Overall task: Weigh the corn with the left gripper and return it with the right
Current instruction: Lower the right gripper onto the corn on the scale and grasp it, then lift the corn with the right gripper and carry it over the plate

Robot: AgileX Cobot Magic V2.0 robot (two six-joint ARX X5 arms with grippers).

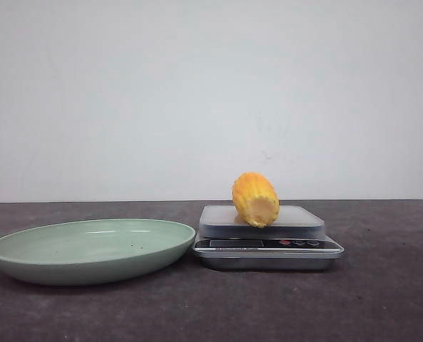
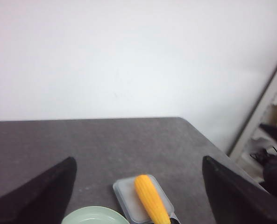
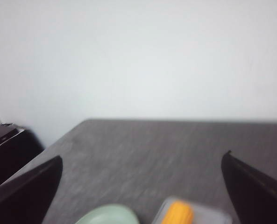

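Observation:
The orange-yellow corn (image 1: 255,199) lies on the grey top of a small kitchen scale (image 1: 268,240), cut end facing the camera. It also shows in the left wrist view (image 2: 151,199) and, blurred, in the right wrist view (image 3: 178,213). A pale green plate (image 1: 90,249) sits left of the scale and holds nothing. My left gripper (image 2: 138,186) is open and empty, high above and back from the scale. My right gripper (image 3: 143,186) is open and empty too, also well back. Neither gripper shows in the front view.
The dark grey table (image 1: 382,299) runs to a white wall behind. In the left wrist view a white frame (image 2: 264,116) and dark gear stand past the table's edge. A dark object (image 3: 7,144) sits off the table's other side.

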